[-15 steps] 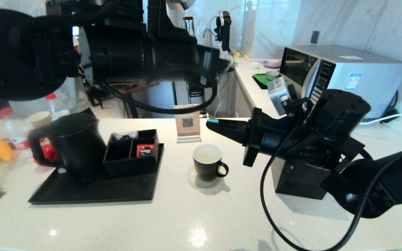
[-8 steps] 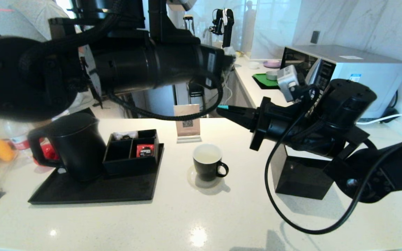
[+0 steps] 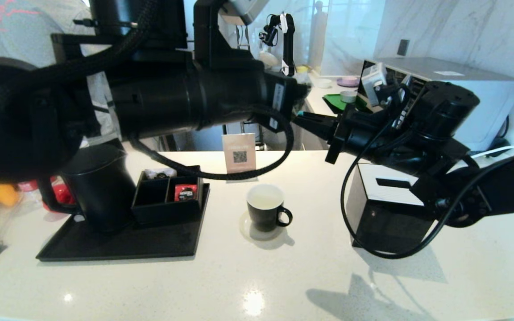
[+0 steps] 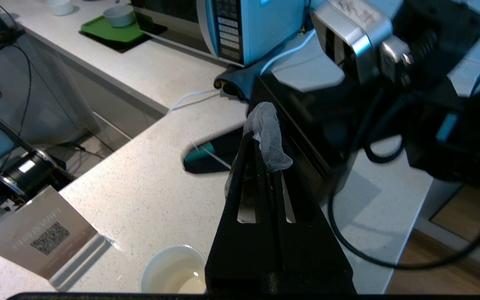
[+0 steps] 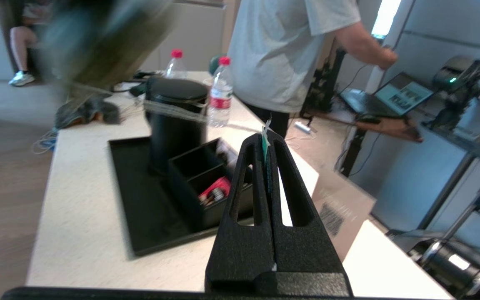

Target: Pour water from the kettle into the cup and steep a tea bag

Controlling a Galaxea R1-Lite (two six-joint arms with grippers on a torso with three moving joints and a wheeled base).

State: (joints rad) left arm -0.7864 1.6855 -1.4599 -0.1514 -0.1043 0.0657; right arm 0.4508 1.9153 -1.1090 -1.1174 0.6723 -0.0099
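Note:
The kettle (image 3: 98,191) stands on the black tray (image 3: 118,243) at the left, untouched. The cup (image 3: 265,213) sits on a white coaster mid-counter and holds pale water (image 4: 181,281). High above the cup, my left gripper (image 4: 261,141) is shut on a white mesh tea bag (image 4: 267,137). My right gripper (image 3: 299,117) faces it from the right, shut on the bag's teal paper tag (image 5: 264,143). A thin string (image 4: 211,152) runs between tag and bag. In the head view my left wrist hides the left fingertips.
A black divided box (image 3: 167,191) with a red packet (image 3: 185,192) sits on the tray beside the kettle. A QR sign (image 3: 239,156) stands behind the cup, a black tissue box (image 3: 388,214) at its right, a microwave (image 3: 453,96) beyond. A person (image 5: 290,50) stands past the counter.
My right gripper has risen and drawn back, holding the tag, uncovering the tissue box top. My left arm has swung rightward, ending close to the right gripper's tip.

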